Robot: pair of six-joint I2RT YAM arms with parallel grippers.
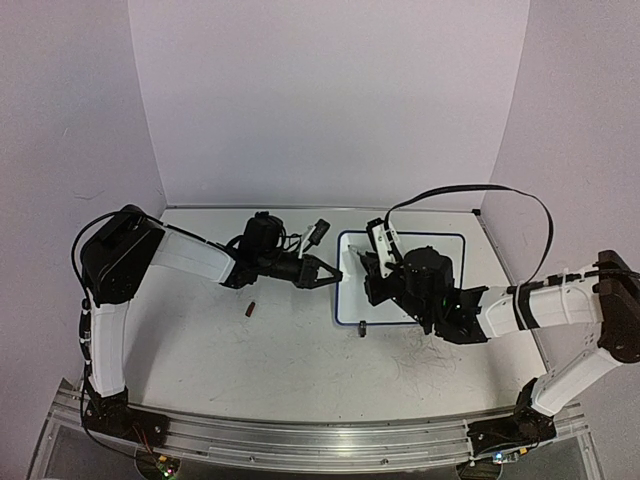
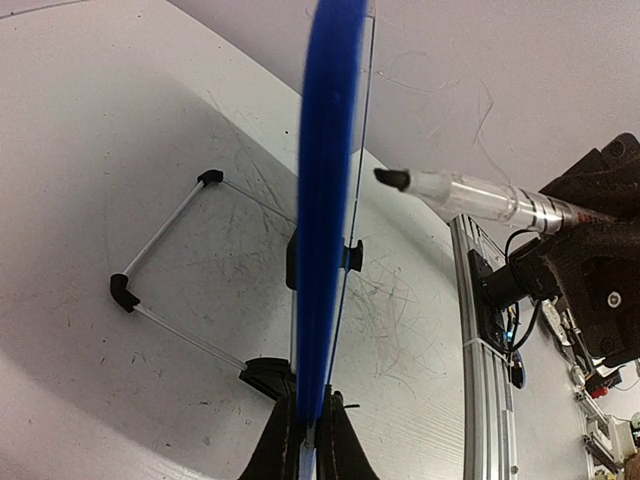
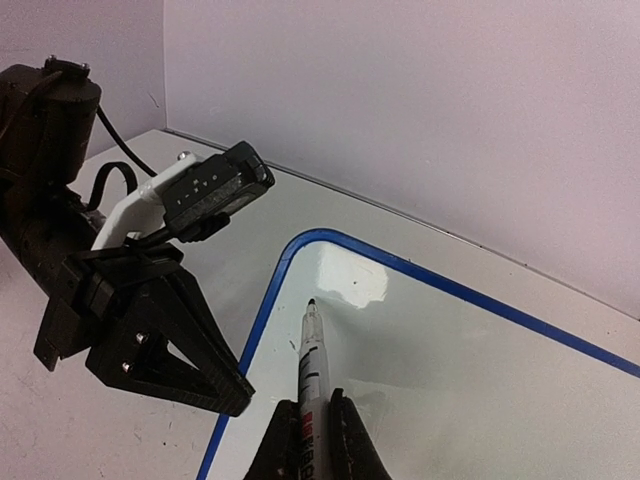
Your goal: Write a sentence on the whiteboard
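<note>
Looking at the board (image 1: 352,295), we see it on the middle-right of the table (image 1: 280,370), leaning on its stand (image 2: 160,260). Its white face shows no writing in the right wrist view. The left gripper (image 2: 312,440) is closed on the blue frame (image 2: 325,200) at the board's left edge, with only the fingertips on it. The right gripper (image 3: 312,425) is closed on a marker (image 3: 313,350). The marker tip is at the upper left corner of the face, and we cannot tell if it touches.

We judge that the main risk is the push of the marker. The board is pinched at one edge only, so pressure can turn it around this grip or tip it back on the stand, and the strokes then break. The thin frame can also slip out of the fingertips. Because the writing begins close to the left gripper, the two grippers can hit each other. If the marker slides in its grip, the tip loses the face.
</note>
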